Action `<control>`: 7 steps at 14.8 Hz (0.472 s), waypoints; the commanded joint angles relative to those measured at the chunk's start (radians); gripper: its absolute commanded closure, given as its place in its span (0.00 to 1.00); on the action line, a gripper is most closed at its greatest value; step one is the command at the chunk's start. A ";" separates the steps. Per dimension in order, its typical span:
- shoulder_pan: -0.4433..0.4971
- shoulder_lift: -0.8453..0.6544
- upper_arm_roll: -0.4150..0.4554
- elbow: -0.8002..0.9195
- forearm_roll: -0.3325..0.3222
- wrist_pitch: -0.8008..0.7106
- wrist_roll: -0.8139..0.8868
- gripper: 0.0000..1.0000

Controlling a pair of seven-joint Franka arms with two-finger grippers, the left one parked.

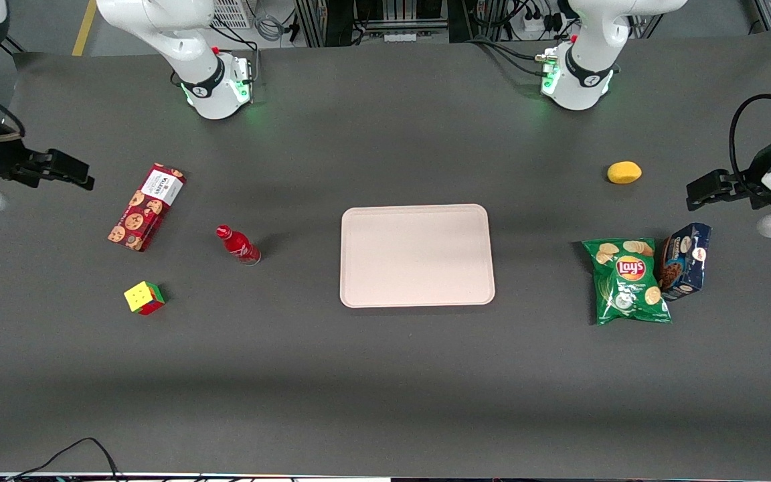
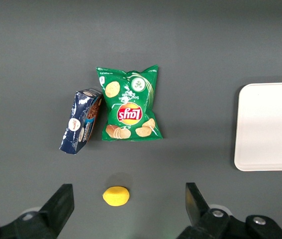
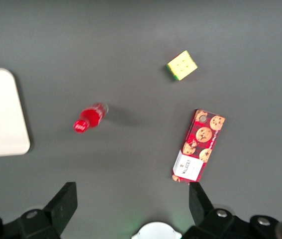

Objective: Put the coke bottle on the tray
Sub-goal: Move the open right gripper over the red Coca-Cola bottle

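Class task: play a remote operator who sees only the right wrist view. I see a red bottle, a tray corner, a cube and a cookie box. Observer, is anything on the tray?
Observer: No. The front view shows the whole tray bare.
Operator: Is the bottle standing?
Observer: Yes, the coke bottle stands upright on the table, apart from the tray, toward the working arm's end.
Operator: Where is my gripper?
Observer: The gripper is open, up at the working arm's end, farther from the front camera than the red cookie box.
Operator: What lies past the tray?
Observer: A green chip bag, a blue box and a lemon.
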 commanded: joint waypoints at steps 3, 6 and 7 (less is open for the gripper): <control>0.183 -0.012 -0.012 0.028 0.000 -0.039 -0.008 0.00; 0.189 -0.005 0.000 0.001 0.000 -0.045 -0.006 0.00; 0.191 -0.001 0.002 -0.016 0.000 -0.036 -0.008 0.00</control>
